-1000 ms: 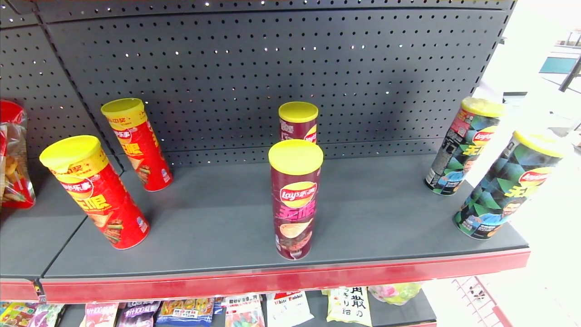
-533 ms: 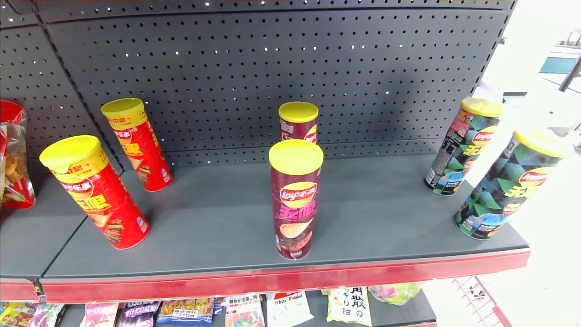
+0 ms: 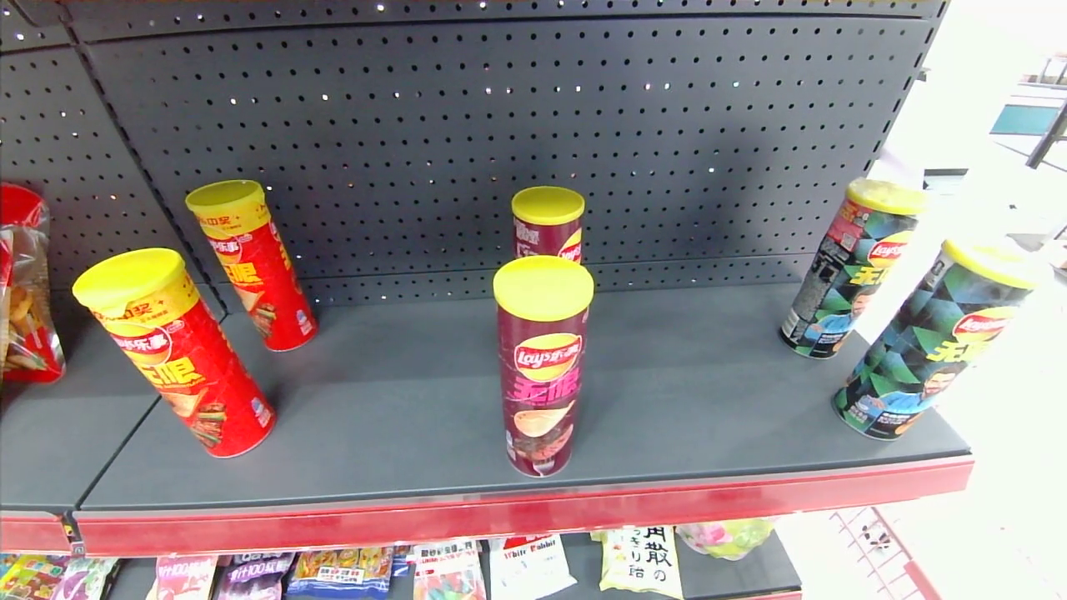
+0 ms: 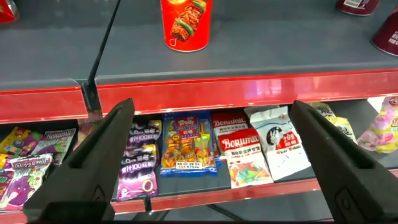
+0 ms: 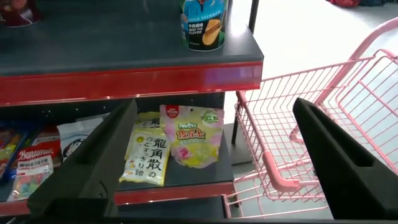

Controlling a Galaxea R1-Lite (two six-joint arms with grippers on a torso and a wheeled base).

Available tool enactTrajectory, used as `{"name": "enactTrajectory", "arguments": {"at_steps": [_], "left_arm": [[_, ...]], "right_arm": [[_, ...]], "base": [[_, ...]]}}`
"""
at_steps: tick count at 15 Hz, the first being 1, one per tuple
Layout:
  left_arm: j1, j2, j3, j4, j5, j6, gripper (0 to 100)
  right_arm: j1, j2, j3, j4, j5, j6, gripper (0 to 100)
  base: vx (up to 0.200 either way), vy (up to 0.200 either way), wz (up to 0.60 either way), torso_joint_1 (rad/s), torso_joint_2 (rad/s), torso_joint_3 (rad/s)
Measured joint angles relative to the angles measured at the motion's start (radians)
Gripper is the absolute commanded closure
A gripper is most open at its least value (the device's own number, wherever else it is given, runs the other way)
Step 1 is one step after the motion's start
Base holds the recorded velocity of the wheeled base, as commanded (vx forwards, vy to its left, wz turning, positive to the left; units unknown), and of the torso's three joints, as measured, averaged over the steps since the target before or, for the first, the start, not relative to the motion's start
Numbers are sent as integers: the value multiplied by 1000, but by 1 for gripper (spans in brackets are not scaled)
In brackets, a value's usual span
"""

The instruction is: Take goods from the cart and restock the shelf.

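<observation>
On the grey shelf stand three pairs of yellow-lidded chip cans: red ones on the left, maroon ones in the middle, dark patterned ones on the right. My left gripper is open and holds nothing, low in front of the shelf's red edge, below a red can. My right gripper is also open and holds nothing, below a dark can. The pink wire cart stands to the right of the shelving.
Several snack bags lie on the lower shelf under the red edge, including a yellow one and a green one near the right end. A bag of snacks sits at the far left. A perforated back panel closes the shelf behind.
</observation>
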Motion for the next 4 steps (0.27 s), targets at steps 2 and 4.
{"name": "enactTrajectory", "arguments": {"at_steps": [2, 4], "left_arm": [[0, 0, 0, 0, 0, -1, 0], [0, 1, 0, 0, 0, -1, 0]], "right_arm": [[0, -6, 0, 0, -2, -1, 0], [1, -7, 0, 0, -2, -1, 0]], "base": [[0, 0, 0, 0, 0, 0], [0, 0, 0, 0, 0, 0]]}}
